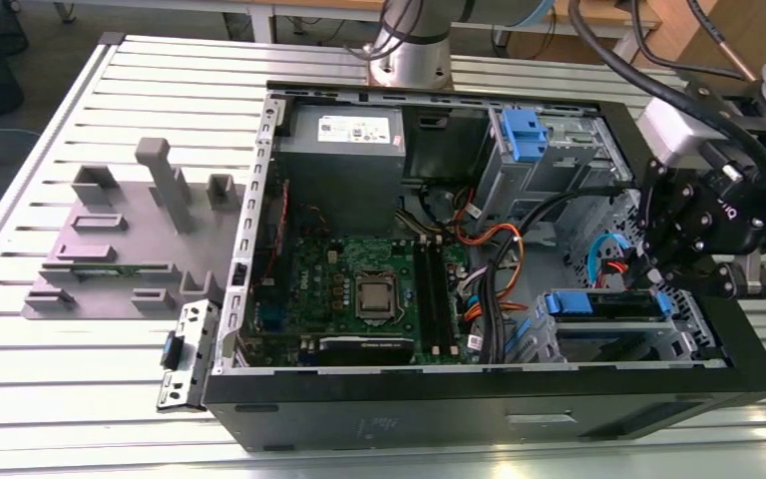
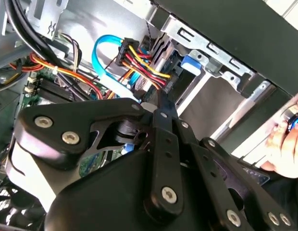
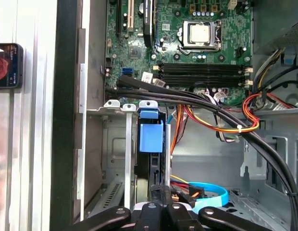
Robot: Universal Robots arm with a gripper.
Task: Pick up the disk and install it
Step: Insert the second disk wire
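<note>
The black multi-link gripper [image 1: 686, 261] hangs inside the open black computer case [image 1: 490, 399], at the case's edge on the exterior view's right, directly over the drive cage. The disk, a black hard drive in a bright blue plastic frame [image 1: 605, 304], sits in that cage near the case's front corner, its long axis running along the cage rails. In the first wrist view the disk's blue frame tab [image 3: 151, 137] lies straight ahead of the gripper, between the grey metal cage rails [image 3: 128, 144], with the green motherboard [image 3: 187, 43] beyond.

The jaws appear nearly closed, linkages drawn together; they are not pinching the disk's rear edge. The drive's label is hidden. Bundled orange, yellow and black cables [image 3: 211, 118] pass close beside the cage.
</note>
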